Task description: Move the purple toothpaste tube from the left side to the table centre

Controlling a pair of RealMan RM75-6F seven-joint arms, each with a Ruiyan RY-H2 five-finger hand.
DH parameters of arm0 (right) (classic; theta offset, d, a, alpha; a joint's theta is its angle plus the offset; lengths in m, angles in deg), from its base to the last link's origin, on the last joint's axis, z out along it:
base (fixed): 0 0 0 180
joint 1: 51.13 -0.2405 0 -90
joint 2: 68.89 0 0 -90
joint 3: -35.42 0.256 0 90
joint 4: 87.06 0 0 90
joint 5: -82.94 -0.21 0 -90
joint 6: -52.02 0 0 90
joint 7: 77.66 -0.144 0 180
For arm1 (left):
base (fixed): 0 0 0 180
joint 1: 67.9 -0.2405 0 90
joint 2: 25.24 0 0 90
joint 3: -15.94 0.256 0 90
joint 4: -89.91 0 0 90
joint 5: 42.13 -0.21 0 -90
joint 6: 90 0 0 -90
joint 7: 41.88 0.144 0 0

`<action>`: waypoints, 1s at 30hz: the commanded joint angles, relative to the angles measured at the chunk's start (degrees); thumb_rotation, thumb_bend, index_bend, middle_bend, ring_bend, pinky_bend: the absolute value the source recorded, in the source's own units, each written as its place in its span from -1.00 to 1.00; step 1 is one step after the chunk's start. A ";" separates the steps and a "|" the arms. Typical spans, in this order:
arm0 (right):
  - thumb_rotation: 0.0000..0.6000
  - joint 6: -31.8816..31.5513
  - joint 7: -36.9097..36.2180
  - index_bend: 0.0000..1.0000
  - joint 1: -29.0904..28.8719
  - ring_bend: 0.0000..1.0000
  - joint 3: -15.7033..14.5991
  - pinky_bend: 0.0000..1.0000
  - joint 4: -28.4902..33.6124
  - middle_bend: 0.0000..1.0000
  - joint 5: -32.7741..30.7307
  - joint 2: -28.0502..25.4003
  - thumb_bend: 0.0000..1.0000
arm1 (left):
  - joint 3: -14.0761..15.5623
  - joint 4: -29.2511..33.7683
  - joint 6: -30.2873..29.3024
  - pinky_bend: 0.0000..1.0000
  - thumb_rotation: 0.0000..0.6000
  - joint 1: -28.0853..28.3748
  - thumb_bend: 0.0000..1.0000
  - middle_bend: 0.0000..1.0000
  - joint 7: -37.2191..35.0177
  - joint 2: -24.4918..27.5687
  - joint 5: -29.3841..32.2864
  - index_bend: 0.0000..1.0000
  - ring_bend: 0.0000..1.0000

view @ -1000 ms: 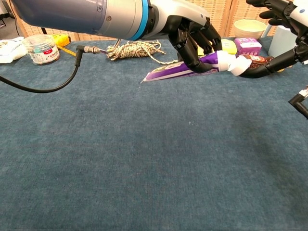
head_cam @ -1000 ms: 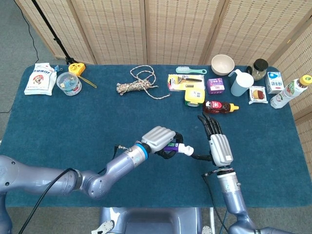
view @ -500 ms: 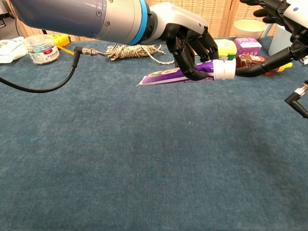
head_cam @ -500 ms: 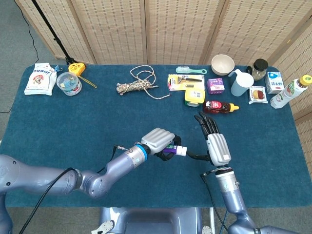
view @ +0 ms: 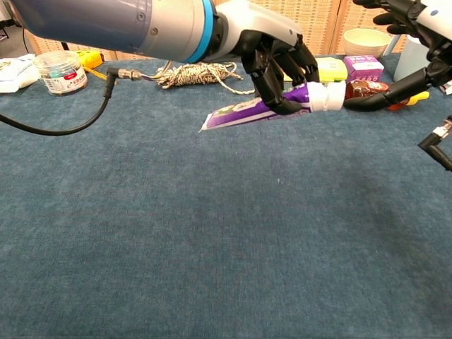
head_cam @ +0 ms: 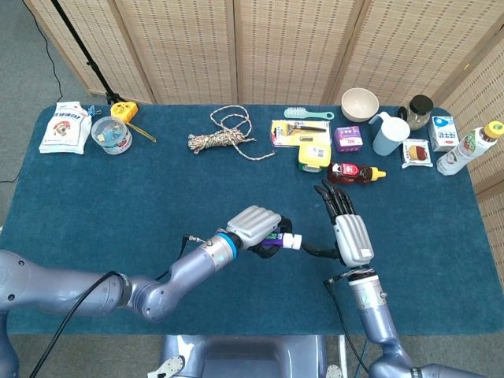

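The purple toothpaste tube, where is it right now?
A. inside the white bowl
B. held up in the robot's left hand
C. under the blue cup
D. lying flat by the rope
B: the left hand grips the purple toothpaste tube, which hangs above the table with its white cap toward the right hand.

We see a purple toothpaste tube [view: 258, 110] with a white cap, a dark blue table cloth [head_cam: 157, 189], a cream bowl [head_cam: 359, 103] and a yellow tape measure [head_cam: 123, 110]

glossy plastic toothpaste tube [view: 261, 109]; matt blue cloth table [view: 212, 247]; woven screens [head_cam: 236, 47].
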 commanded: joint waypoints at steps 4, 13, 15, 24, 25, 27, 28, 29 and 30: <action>1.00 -0.14 -1.93 -1.00 1.11 -1.00 0.41 -1.00 0.70 -1.00 -1.54 -2.26 -1.00 | 0.66 1.68 -0.11 -0.03 1.00 -2.23 0.56 -0.23 -0.93 2.64 -2.85 -0.06 -0.10; 1.00 2.55 -14.41 -1.00 3.30 -1.00 2.70 -1.00 4.01 -1.00 -6.90 -6.71 -1.00 | 2.10 2.59 -1.09 -0.01 1.00 -4.19 0.56 -0.21 -0.07 5.05 -6.43 -0.06 -0.08; 1.00 3.78 -18.99 -1.00 3.67 -1.00 3.54 -1.00 4.91 -1.00 -8.44 -7.16 -1.00 | 2.00 2.62 -1.18 -0.01 1.00 -4.32 0.56 -0.21 -0.05 5.10 -6.64 -0.05 -0.08; 0.33 9.43 -36.26 -1.00 5.30 -1.00 4.89 -1.00 6.29 -1.00 -11.00 -8.98 -1.00 | 1.21 2.72 -3.64 -0.01 1.00 -3.66 0.56 -0.20 2.11 3.47 -6.83 -0.04 -0.07; 0.17 9.80 -37.52 -1.00 5.43 -1.00 4.90 -1.00 6.33 -1.00 -10.92 -9.07 -1.00 | 1.09 2.71 -3.75 -0.01 1.00 -3.50 0.56 -0.20 2.33 3.35 -6.56 -0.04 -0.07; -0.13 10.36 -38.94 -1.00 5.55 -1.00 4.87 -1.00 6.24 -1.00 -10.86 -9.19 -1.00 | 0.92 2.66 -3.95 -0.01 1.00 -3.24 0.55 -0.20 2.70 3.14 -6.12 -0.04 -0.07; -0.31 10.60 -39.90 -1.00 5.64 -1.00 4.96 -1.00 6.30 -1.00 -10.97 -9.17 -1.00 | 0.84 2.62 -4.08 -0.01 1.00 -3.06 0.55 -0.20 2.98 2.98 -5.85 -0.04 -0.07; -0.46 10.97 -41.27 -1.00 5.76 -1.00 5.12 -1.00 6.46 -1.00 -11.17 -9.15 -1.00 | 0.74 2.60 -4.29 -0.01 1.00 -2.83 0.55 -0.20 3.34 2.77 -5.46 -0.04 -0.07; -0.55 11.45 -42.63 -1.00 5.88 -1.00 5.11 -1.00 6.84 -1.00 -11.11 -9.23 -1.00 | 0.63 2.55 -4.38 -0.01 1.00 -2.61 0.55 -0.20 3.59 2.59 -5.22 -0.04 -0.07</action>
